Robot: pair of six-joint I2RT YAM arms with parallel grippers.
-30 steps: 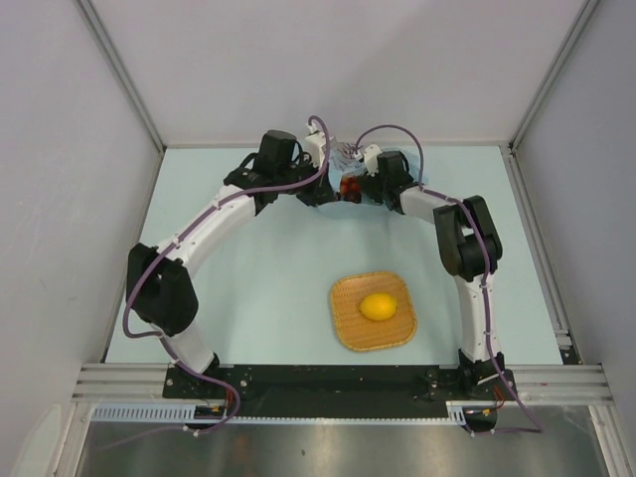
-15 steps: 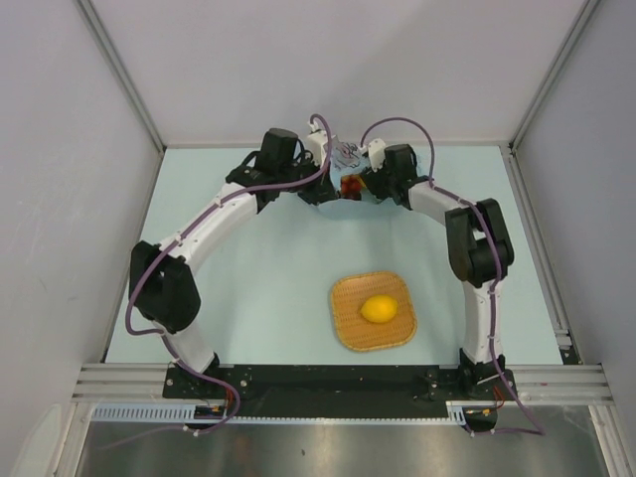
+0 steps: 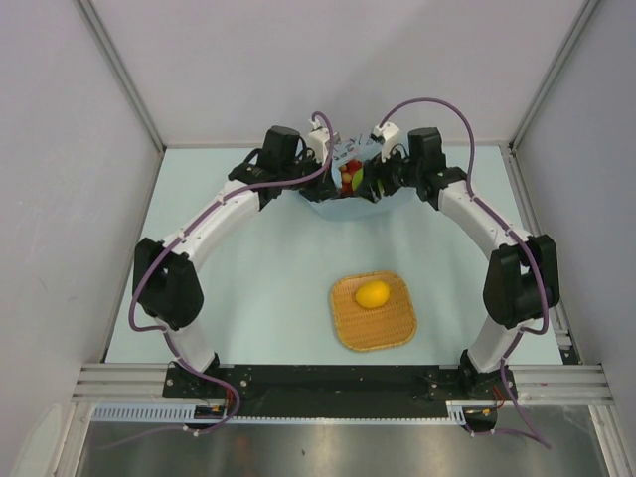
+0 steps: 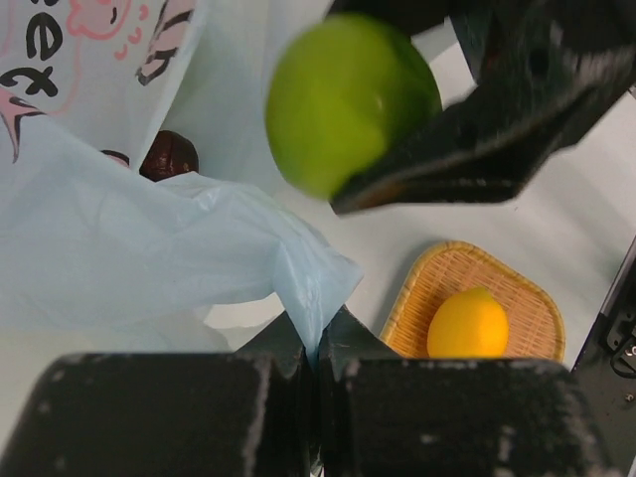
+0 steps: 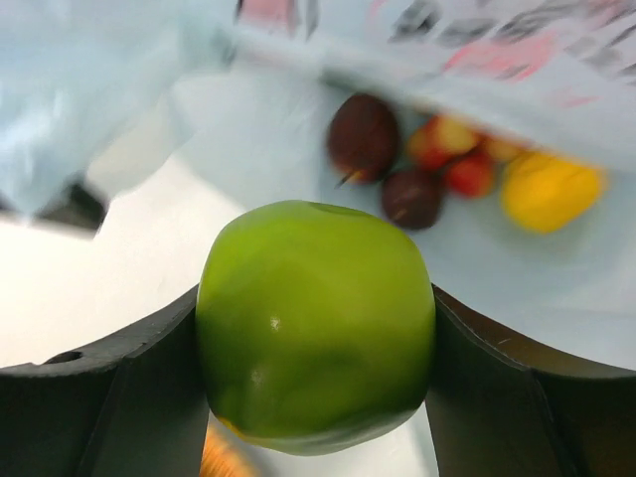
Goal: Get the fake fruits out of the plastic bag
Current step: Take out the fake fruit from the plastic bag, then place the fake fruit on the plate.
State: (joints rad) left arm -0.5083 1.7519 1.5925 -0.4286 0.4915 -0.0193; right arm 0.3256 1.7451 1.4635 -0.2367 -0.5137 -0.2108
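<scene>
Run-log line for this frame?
left end effector: pinching light-blue plastic bag | right end effector: gripping round green plastic fruit | yellow lemon: on orange woven tray

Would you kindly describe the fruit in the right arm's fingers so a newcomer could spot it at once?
At the far middle of the pale table lies a crinkly translucent light-blue plastic bag. At its open mouth the right arm's black fingers clamp a glossy round green plastic fruit. Its neighbours, dark red fruits and a yellow fruit, lie loose inside the bag.
</scene>
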